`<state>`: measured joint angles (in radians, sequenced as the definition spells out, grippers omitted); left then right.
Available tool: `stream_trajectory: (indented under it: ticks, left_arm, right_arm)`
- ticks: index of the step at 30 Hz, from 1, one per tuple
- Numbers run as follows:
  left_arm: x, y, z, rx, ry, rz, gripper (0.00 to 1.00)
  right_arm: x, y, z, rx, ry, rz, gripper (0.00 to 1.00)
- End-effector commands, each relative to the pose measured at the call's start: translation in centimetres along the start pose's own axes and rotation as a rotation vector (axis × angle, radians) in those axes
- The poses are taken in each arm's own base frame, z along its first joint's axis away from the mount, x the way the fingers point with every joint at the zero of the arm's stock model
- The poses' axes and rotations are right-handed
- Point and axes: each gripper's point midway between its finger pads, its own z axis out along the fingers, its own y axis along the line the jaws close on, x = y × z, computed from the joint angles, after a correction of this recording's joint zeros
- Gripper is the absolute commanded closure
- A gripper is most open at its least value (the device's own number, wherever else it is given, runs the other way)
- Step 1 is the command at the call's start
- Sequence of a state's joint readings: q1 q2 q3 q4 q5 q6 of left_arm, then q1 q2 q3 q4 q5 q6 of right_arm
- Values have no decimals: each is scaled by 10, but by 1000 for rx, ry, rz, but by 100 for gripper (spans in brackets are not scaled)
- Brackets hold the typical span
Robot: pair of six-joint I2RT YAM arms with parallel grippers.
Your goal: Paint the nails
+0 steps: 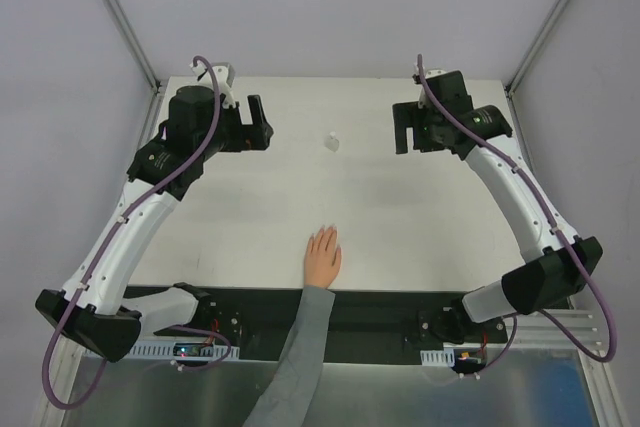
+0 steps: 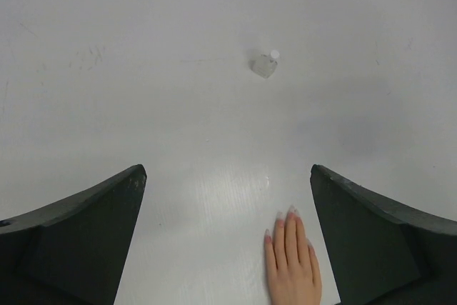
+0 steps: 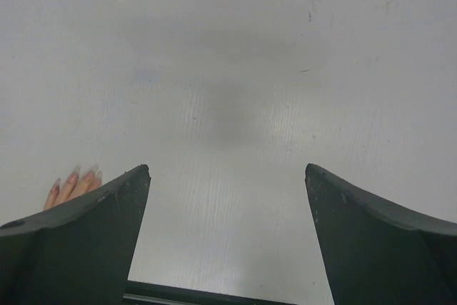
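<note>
No text is readable; the bottle [image 2: 264, 66] is perhaps too blurred.

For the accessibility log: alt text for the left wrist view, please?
A pale hand lies flat on the white table, low in frame between the dark fingers of the open left gripper. A small white-capped bottle sits farther off, untouched.

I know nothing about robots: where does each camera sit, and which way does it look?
Top view: fixed above and behind, looking down on the table, the left arm, right arm, a person's hand and a small bottle.
Left wrist: on the left arm, looking down through the open left gripper.
Right wrist: on the right arm, looking down through the open right gripper.
Shared: all three show hand and bottle.
</note>
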<state>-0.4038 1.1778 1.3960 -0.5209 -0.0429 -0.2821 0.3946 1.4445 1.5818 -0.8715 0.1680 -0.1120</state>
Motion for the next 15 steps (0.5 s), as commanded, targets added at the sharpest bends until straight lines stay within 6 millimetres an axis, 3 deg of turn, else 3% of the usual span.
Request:
stream_trajectory:
  ticks: [1,3,4,10,12,14,15]
  left_arm:
    - [9,7,-18,-12,-19,-57,1]
    - [19,6,-24,7,2,-83,2]
    - [23,4,-25,17,14,-89,2]
    - [56,-6,-37,92,134,-114,8]
    - [61,-9,-44,115,156,-102,9]
    - [62,-11,-49,132,161,-86,10]
    - [63,-11,-52,140,162,-68,10]
  right_arm:
    - [-30,28,10,-97,-47,-16,7]
    - [-31,43,18,-152,-8,-35,5]
    - [-27,57,34,-181,32,-59,5]
    - [-60,93,66,-200,-7,-117,5]
    - [-70,101,84,-185,-10,-127,7]
    - [-67,112,108,-192,31,-129,10]
    - [-78,120,107,-213,8,-129,15]
